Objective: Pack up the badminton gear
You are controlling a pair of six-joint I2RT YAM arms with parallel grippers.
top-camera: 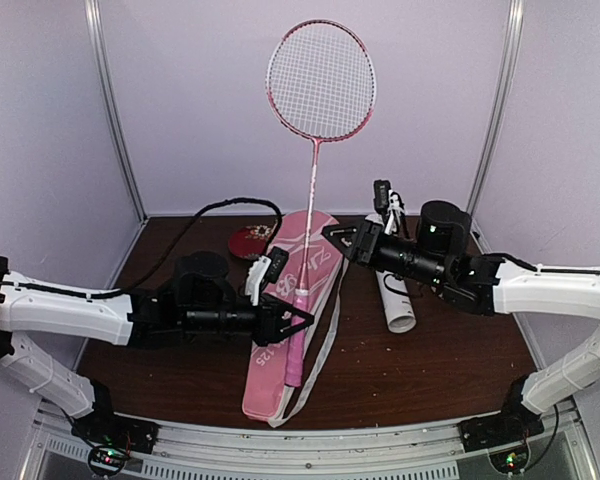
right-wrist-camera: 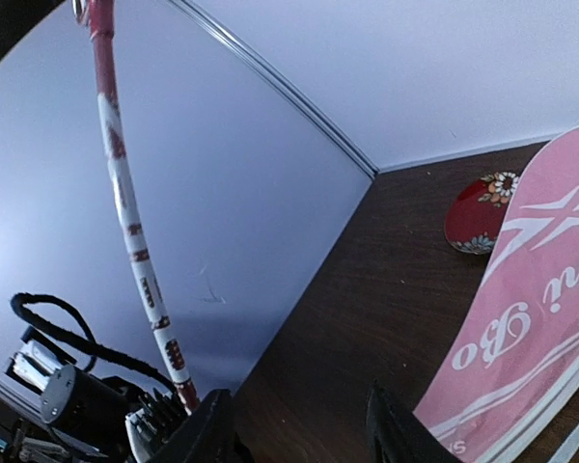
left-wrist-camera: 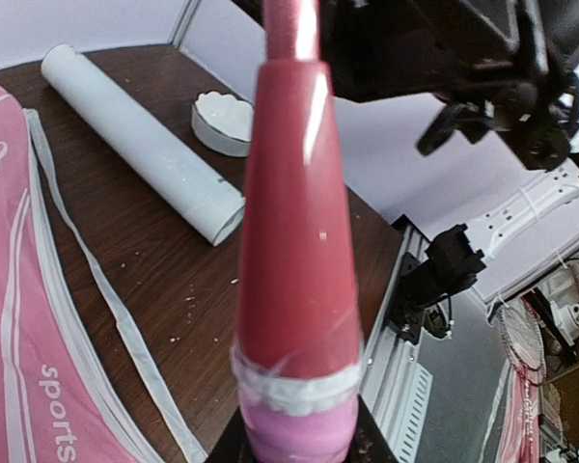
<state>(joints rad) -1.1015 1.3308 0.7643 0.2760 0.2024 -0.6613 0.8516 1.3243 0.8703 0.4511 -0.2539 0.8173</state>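
The racket (left-wrist-camera: 294, 241) stands almost upright in the middle of the top view. Its head is high against the back wall, and its long axis runs down to the pink handle just above the bag (top-camera: 270, 385). The left gripper (top-camera: 296, 325) is clamped on that handle, which rises straight out from between its fingers in the left wrist view. The right gripper (right-wrist-camera: 297, 405) is beside the shaft higher up. Its fingers are spread and hold nothing, and the shaft passes to the left of them in its own view, clear of both. The bag lies flat on the table (top-camera: 430, 360), lengthwise from the near edge toward the back and almost under the handle, so the left arm looks best placed to lay the racket down along it. A loose strap trails off the bag's right side and could snag. The white tube (top-camera: 397, 305) lies right of the bag under the right arm. A small white scalloped piece (left-wrist-camera: 222, 121), perhaps a shuttlecock, sits beside it, and a red dish (top-camera: 248, 240) is at the back left.
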